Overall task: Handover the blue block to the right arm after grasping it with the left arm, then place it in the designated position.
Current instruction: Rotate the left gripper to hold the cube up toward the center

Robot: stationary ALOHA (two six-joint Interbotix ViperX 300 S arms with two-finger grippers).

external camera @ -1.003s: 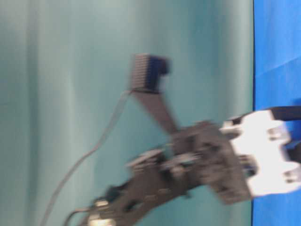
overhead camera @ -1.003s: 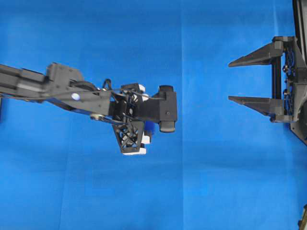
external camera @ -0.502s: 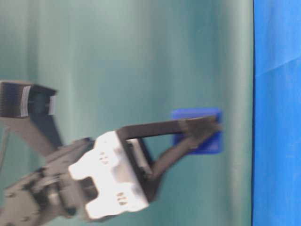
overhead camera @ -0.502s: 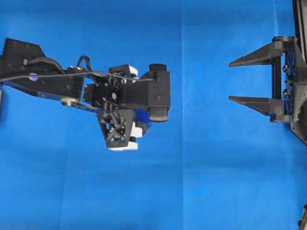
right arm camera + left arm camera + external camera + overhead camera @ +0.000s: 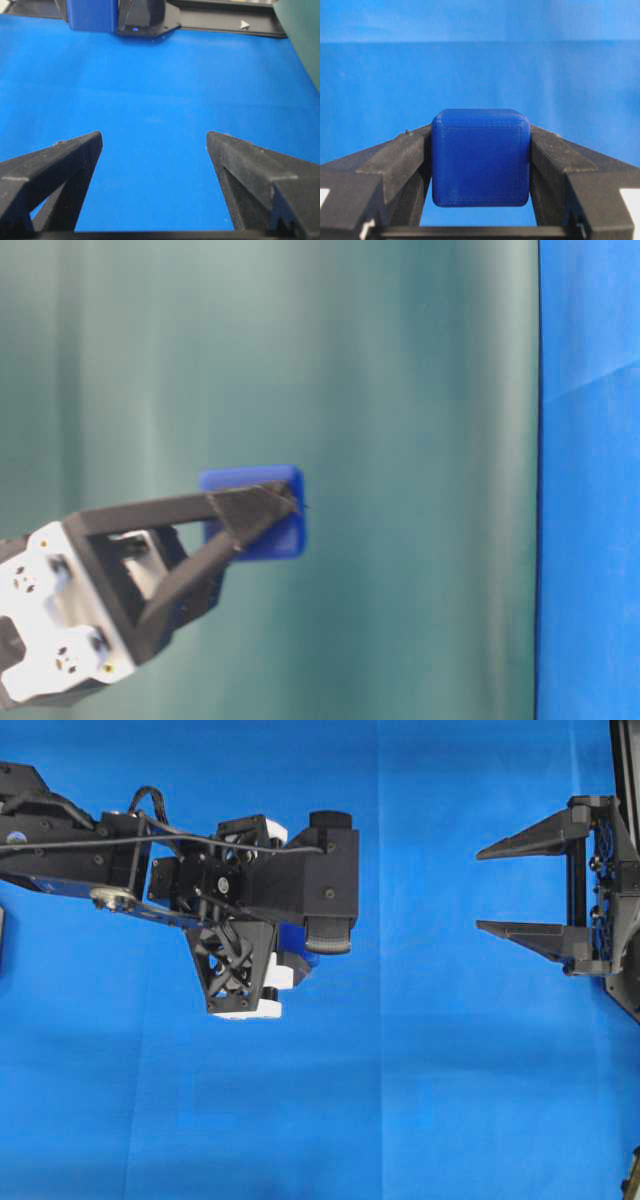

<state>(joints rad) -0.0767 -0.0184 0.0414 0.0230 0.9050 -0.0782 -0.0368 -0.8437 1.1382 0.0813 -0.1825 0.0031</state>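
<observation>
Two fingers of the left gripper (image 5: 480,165) clamped the blue block (image 5: 480,157) aloft, presumably for handover; right gripper (image 5: 520,888) waited spread wide, well apart.

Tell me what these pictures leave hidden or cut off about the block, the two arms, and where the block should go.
- Blue block: partly hidden under the left end effector in the overhead view.
- Right end effector: its arm is cut off by the overhead view's right edge.
- Designated position: no marker shows on the blue cloth in any view.
- Left arm's base: outside the overhead view's left edge.
</observation>
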